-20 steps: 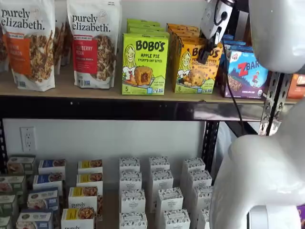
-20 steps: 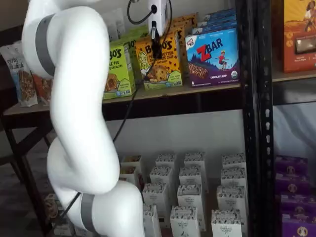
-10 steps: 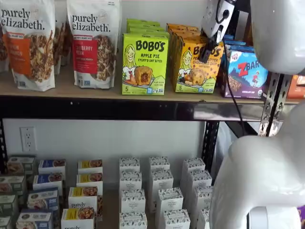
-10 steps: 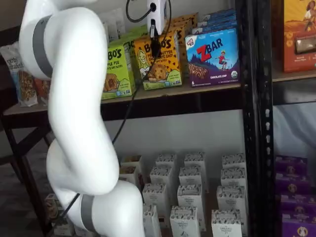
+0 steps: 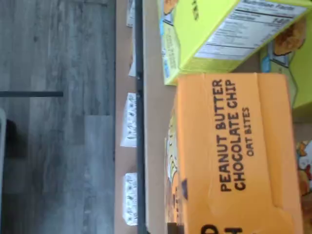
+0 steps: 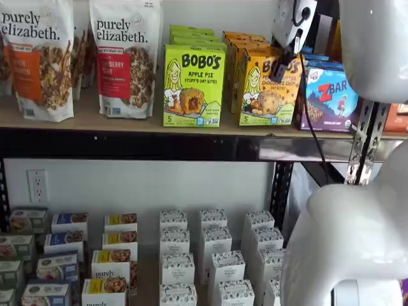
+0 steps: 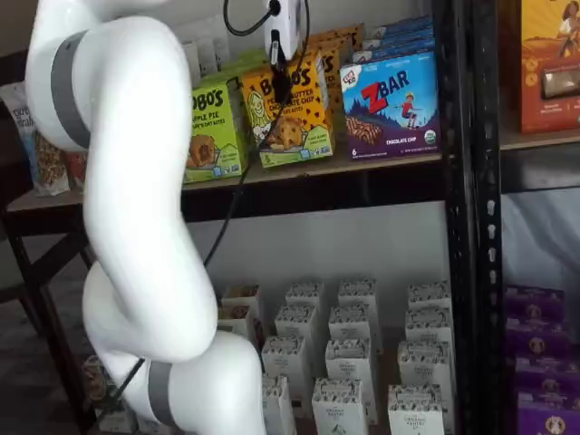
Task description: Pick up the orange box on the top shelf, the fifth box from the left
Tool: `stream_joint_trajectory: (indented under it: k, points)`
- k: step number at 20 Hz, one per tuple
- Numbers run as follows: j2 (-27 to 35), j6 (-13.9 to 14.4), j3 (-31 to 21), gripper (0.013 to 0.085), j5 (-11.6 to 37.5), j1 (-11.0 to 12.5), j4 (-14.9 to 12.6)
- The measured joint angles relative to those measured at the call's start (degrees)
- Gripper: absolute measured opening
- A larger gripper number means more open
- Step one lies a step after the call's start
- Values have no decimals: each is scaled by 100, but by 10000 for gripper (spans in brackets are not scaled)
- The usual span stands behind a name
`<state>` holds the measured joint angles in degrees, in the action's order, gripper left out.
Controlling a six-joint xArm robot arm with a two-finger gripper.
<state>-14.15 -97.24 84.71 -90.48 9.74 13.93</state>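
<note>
At the front edge of the top shelf (image 6: 127, 124), the hand (image 6: 281, 69) is clamped on the orange box (image 6: 271, 89), a light, stiff carton best held across its upper sides.

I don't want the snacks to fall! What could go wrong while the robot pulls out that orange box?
The claw pinches only the top front of the orange box, which looks tilted, so it might slip and drop. The green Bobo's box and blue ZBar box stand close on either side and could get bumped off the top shelf.
</note>
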Motion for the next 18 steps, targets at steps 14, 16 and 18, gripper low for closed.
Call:
stream_joint_trajectory:
  k: [14,16,18]
  points:
    - [-435,-4,-188,410,-882,53,-122]
    - [-535,0,-295,410,-875,42,-142]
    - [-625,2,-394,410,-877,34,-161]
